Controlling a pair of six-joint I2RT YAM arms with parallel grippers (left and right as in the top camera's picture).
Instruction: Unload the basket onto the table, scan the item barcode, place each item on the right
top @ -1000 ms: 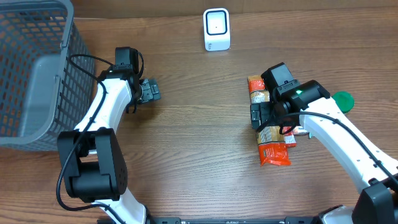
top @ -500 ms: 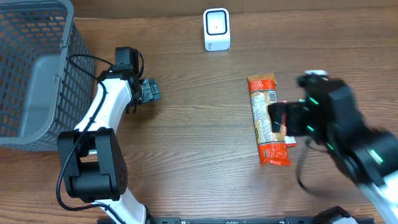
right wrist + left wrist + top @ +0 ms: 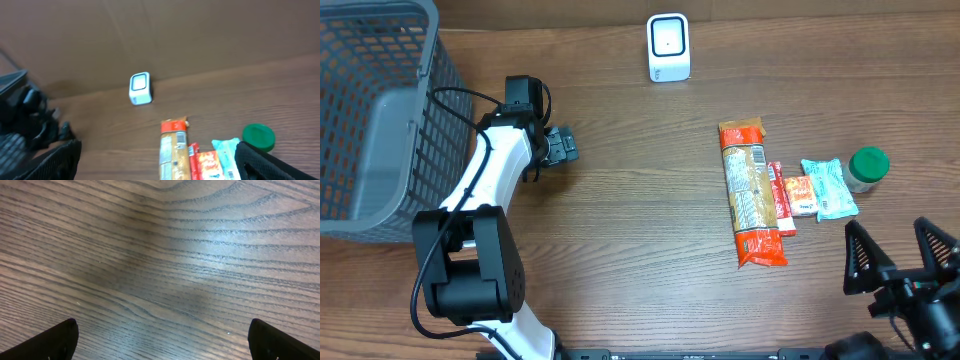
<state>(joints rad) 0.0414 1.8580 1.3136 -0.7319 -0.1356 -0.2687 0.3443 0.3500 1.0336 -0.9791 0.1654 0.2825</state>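
1. Overhead view, task items: the barcode scanner (image 3: 668, 47) stands at the far edge of the table (image 3: 640, 250), near centre. The long packet (image 3: 752, 192) lies right of centre, its long axis running near to far. Just beside it on the right lie a red sachet (image 3: 781, 198), a small orange pack (image 3: 802, 195), a teal pack (image 3: 828, 188) and a green-lidded jar (image 3: 868, 167).
2. Overhead view, grippers: the right gripper (image 3: 890, 240) hangs at the near right corner, jaws fully spread and holding nothing. The long packet lies to its far left. The left gripper (image 3: 560, 146) sits well apart, beside the basket (image 3: 370, 120). The right arm is judged the nearer.
3. Left wrist view: the left gripper (image 3: 162, 325) stands wide and empty over bare wood.
4. Right wrist view: the right gripper (image 3: 162, 165) stands wide and empty. The long packet (image 3: 173, 147) lies ahead, end-on, with the scanner (image 3: 140, 89) beyond it.
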